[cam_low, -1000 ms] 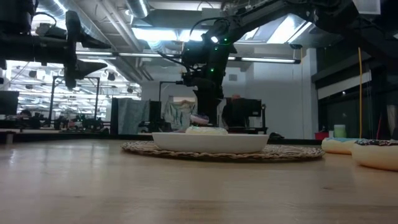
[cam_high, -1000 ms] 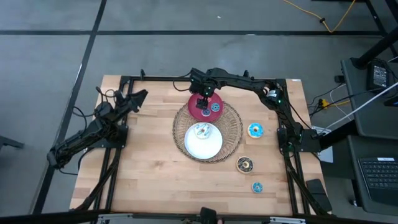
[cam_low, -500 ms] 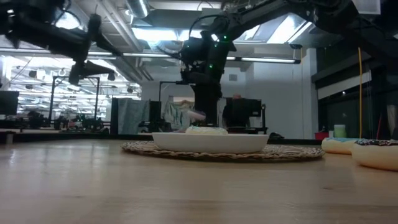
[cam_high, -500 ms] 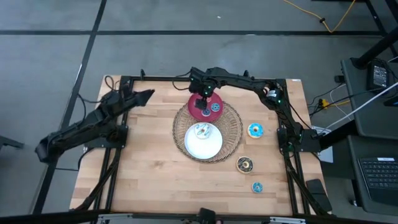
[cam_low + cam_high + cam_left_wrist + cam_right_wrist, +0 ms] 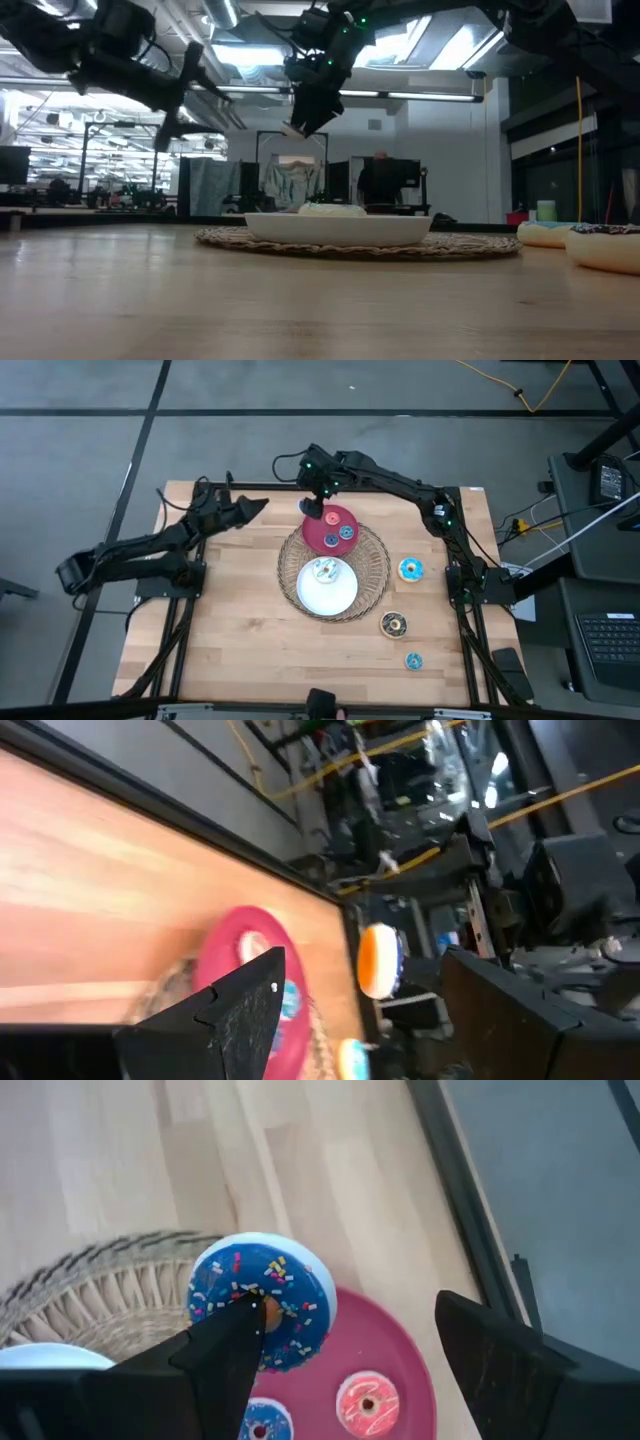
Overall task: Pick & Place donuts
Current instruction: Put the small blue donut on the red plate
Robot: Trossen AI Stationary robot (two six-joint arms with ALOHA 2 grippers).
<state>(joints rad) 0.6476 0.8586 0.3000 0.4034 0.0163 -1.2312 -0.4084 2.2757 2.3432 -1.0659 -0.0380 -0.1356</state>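
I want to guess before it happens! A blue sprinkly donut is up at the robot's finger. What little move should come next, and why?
Probably move the left gripper a little toward the donut at the right gripper. The blue sprinkled donut seems to hang on one finger only, with the jaws wide apart, so it could slip off.

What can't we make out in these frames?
- Low view: red round plate, hidden behind the white plate.
- Low view: dark brown donut, cut off by the right edge.
- Right wrist view: whether the blue sprinkled donut hangs on the open right gripper or lies below; a finger covers the contact.
- Left wrist view: small blue donut on the red plate, blurred, partly behind the open left gripper.
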